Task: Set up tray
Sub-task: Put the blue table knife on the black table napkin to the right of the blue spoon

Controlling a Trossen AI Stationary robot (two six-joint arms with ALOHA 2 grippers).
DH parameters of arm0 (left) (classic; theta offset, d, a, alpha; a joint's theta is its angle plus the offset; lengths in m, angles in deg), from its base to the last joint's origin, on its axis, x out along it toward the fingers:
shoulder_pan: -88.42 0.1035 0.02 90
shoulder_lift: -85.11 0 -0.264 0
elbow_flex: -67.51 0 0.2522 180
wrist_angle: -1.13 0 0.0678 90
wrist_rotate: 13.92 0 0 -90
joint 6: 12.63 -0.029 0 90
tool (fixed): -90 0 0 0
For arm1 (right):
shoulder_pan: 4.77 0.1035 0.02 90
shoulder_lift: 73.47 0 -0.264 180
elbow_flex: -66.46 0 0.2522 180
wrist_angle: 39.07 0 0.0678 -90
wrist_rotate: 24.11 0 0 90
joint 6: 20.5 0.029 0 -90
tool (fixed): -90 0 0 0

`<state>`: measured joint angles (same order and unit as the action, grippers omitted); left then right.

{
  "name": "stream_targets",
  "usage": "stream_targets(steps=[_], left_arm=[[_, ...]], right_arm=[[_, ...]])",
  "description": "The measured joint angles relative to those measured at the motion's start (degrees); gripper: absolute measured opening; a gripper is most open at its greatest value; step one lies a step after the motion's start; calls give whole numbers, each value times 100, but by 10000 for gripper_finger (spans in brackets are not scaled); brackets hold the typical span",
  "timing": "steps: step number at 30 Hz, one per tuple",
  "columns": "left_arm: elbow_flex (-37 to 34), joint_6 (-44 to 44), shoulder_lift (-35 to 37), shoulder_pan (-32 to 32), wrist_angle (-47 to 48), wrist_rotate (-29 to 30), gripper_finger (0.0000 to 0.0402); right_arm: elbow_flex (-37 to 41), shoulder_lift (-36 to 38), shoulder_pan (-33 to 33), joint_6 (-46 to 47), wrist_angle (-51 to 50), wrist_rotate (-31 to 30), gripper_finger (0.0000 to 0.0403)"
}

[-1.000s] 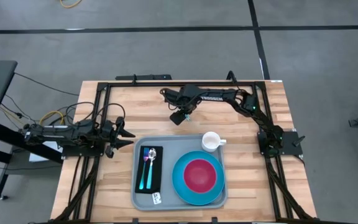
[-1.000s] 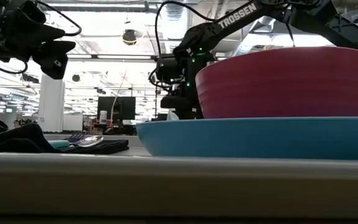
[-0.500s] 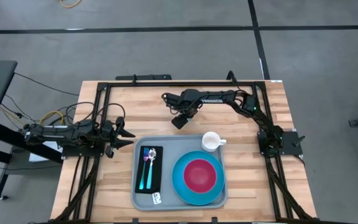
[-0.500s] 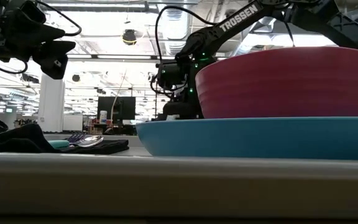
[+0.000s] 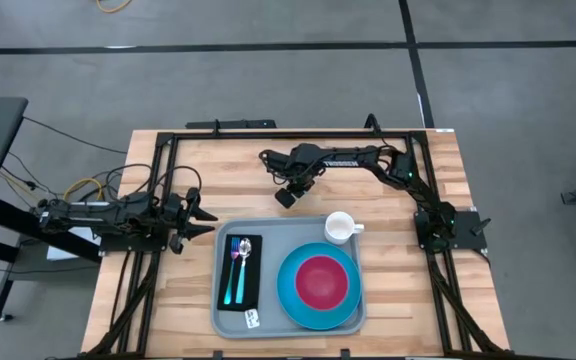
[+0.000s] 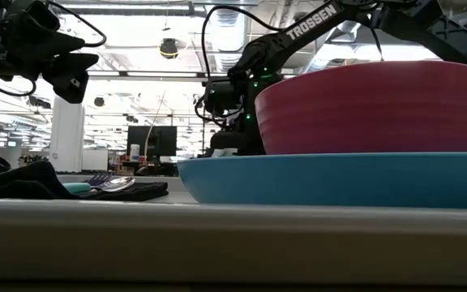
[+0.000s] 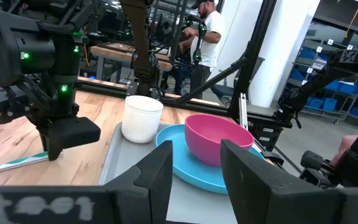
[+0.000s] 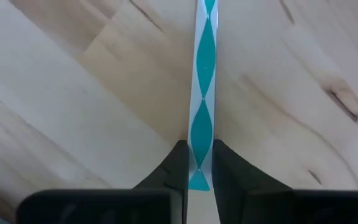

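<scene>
Right tool (image 5: 286, 196) dropped lower toward bench (image 5: 388, 170), fingers (image 8: 178, 165) closing narrow around teal-white straw (image 8: 202, 93). Pinch squarely, lift straight, carry to tray (image 5: 268, 232). Left tool (image 5: 204, 220) idle, open.

Light wooden table (image 5: 408, 165), grey-blue tray (image 5: 278, 232) resting on it

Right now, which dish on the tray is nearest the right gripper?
The white cup; the pink bowl and blue plate lie farther from the right gripper.
</scene>
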<state>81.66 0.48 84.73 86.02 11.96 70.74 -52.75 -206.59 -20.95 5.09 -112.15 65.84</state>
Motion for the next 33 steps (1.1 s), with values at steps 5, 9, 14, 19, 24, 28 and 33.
stream_targets(steps=[5, 9, 14, 19, 24, 28, 33], left_arm=[[0, 0, 0, 0, 0, 4, 122], [0, 0, 0, 1, 0, 6, 122], [-2, -3, 2, 0, 2, 10, 122], [0, -180, 2, 0, 2, 17, 122], [-2, -214, 2, 1, 2, 22, 122], [-2, -230, 2, 0, 24, 145, 122], [-2, -294, 2, 0, 74, 415, 122]], right_arm=[[2, -4, 29, 433, 22, 46, 35], [-151, -41, 35, 763, -59, 260, 35], [-531, -68, 124, 1221, -118, 495, 35], [-1056, -63, 236, 1548, -449, 515, 35], [-1642, -57, 449, 1957, -1094, 526, 35], [-2016, -33, 820, 2274, -1542, 443, 35], [-2314, -28, 1543, 3024, -1672, 409, 35]])
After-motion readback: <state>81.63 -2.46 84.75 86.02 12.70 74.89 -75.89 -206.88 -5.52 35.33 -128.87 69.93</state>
